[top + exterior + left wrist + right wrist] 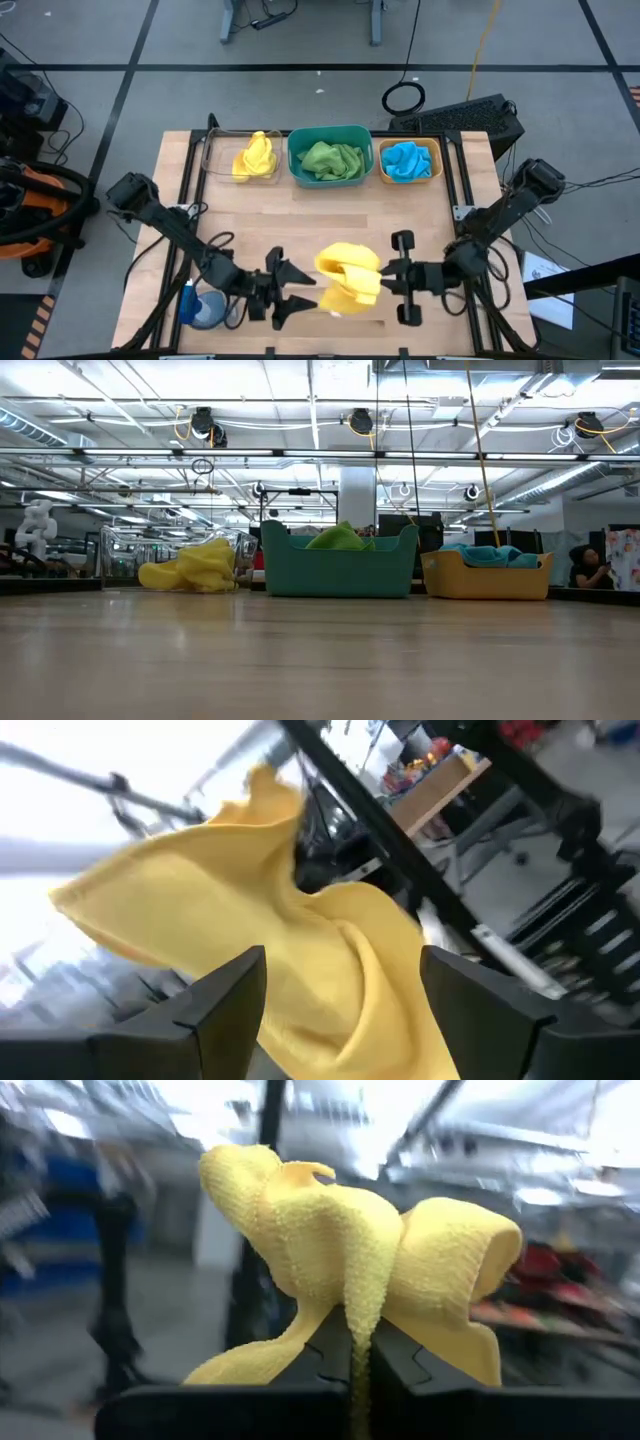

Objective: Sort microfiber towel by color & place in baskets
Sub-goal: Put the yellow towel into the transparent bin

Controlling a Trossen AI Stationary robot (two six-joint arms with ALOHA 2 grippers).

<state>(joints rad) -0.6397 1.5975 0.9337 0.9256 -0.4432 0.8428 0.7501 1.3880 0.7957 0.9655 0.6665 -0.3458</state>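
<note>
1. Blue bottle [205, 308], small, lies at the counter's near left corner, well left of the held towel.

2. Left gripper [296, 290], dark, two-fingered, sits just left of the held towel with jaws released and spread, pointed at the cloth, probably ready to take or steady it.

3. Clear rectangular plastic basket [212, 160], far and left of the held towel, contains one crumpled yellow microfiber towel [255, 157], which marks it as the yellow bin.

4. Yellow microfiber towel, bunched [350, 276], is raised off the light wooden counter [420, 225]; this is the piece being sorted.

5. Large teal plastic basket [330, 133], far beyond the held towel, contains a green towel [333, 160].

6. Right gripper [388, 275], just right of the held towel, has jaws clenched on a fold, carrying it; the judged destination is the clear basket.

7. Small orange plastic basket [437, 152], far and right, contains a blue towel [406, 160].
</note>
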